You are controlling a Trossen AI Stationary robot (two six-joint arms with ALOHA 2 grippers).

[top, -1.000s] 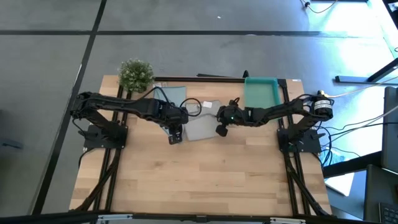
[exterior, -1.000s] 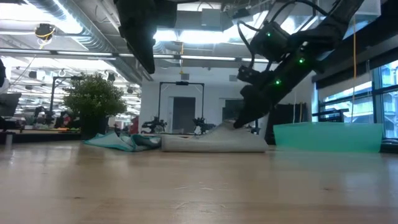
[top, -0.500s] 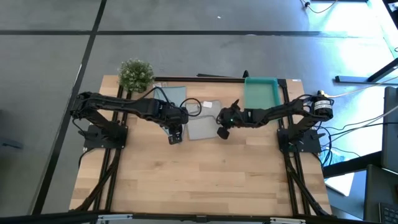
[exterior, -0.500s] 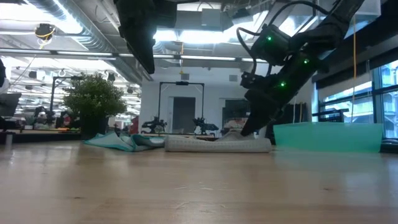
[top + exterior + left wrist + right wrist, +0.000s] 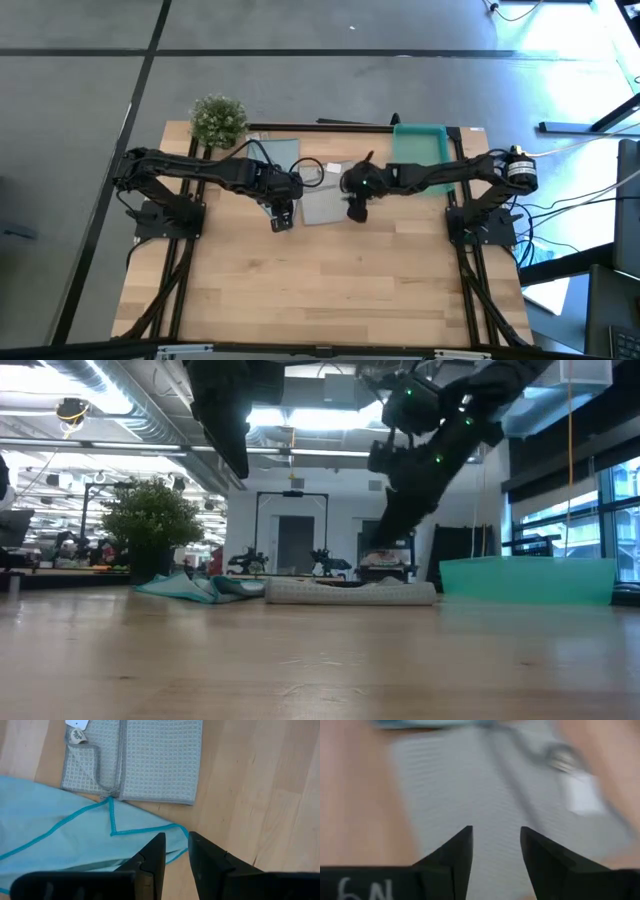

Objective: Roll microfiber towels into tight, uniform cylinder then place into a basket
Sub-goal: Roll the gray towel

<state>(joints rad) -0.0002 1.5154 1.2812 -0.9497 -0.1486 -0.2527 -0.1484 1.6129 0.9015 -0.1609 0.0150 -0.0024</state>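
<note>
High view: the right claw [image 5: 358,213] is seen lifted clear above the near right corner of the grey towel [image 5: 322,206], its fingers now parted and empty, where a second ago they were pinched shut on that edge. The towel has been dropped back flat on the desk [image 5: 330,290], folded but not rolled, so the rolling step is judged not yet begun. The left claw [image 5: 281,222] hangs narrowly open just beside the towel's other edge, holding nothing. The blue towel [image 5: 276,152] lies behind it, and the basket [image 5: 419,150] stands empty beyond the right claw.
</note>
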